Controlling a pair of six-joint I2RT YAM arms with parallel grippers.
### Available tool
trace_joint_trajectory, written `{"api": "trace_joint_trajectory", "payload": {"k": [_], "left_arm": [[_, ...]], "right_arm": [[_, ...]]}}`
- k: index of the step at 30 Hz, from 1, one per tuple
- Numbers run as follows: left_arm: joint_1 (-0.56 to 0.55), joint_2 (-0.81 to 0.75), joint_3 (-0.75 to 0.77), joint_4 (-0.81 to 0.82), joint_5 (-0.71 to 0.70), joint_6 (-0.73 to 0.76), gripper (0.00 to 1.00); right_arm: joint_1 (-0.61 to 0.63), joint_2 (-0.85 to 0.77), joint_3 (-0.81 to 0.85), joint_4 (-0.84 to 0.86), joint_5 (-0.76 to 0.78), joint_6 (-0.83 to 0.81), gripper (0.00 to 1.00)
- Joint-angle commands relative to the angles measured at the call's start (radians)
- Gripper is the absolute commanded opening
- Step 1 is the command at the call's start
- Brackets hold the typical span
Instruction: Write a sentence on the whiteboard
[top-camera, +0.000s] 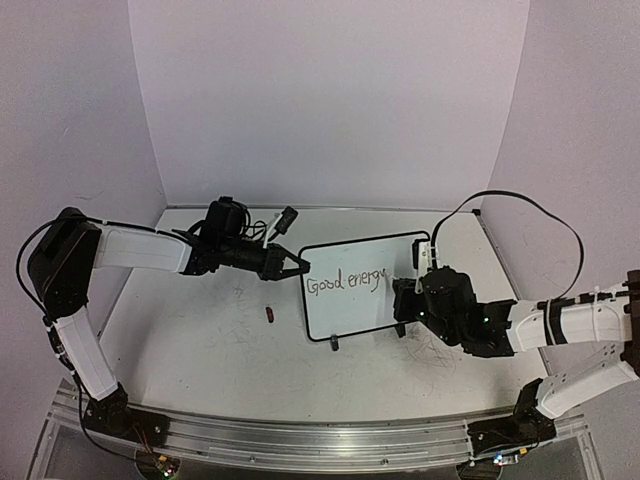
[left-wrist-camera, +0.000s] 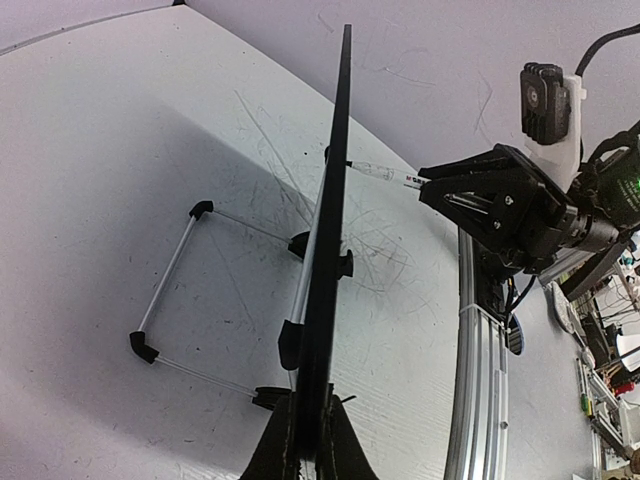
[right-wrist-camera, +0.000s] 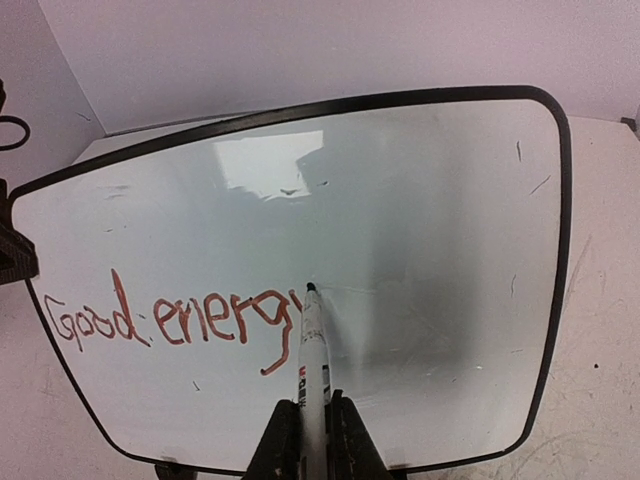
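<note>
The whiteboard (top-camera: 360, 312), upright on the table (top-camera: 200, 340), was clamped at its edge by the left gripper (top-camera: 300, 266), and the marker (right-wrist-camera: 312, 345) was pinched in the right gripper (right-wrist-camera: 312, 425) beside the unfinished sentence (right-wrist-camera: 170, 320) — if pressed too hard, it could be tipped.

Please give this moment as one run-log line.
left fingers: shut on edge of white black-rimmed whiteboard | right fingers: shut on white marker pen, tip at board | reddish handwritten sentence: reads "Good energy"

Probably a robotics lab: plain white enclosure walls (top-camera: 330, 100), aluminium rail (top-camera: 320, 438), scribbled tabletop (top-camera: 190, 345).
</note>
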Motion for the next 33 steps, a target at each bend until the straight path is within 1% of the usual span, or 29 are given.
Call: {"api": "trace_joint_trajectory", "payload": {"k": [1,8,33], "left_arm": [[-0.005,-0.034,-0.011,-0.048,-0.050,0.030,0.00],[-0.005,-0.028,-0.007,-0.048,-0.046,0.028,0.00],[-0.005,-0.022,-0.008,-0.048,-0.045,0.026,0.00]], "right_arm": [[-0.007,0.006,0.024,-0.001,0.007,0.004,0.00],[-0.005,0.003,-0.013,-0.025,-0.031,0.043,0.00],[0.024,0.004,-0.050,-0.053,-0.046,0.102,0.00]]}}
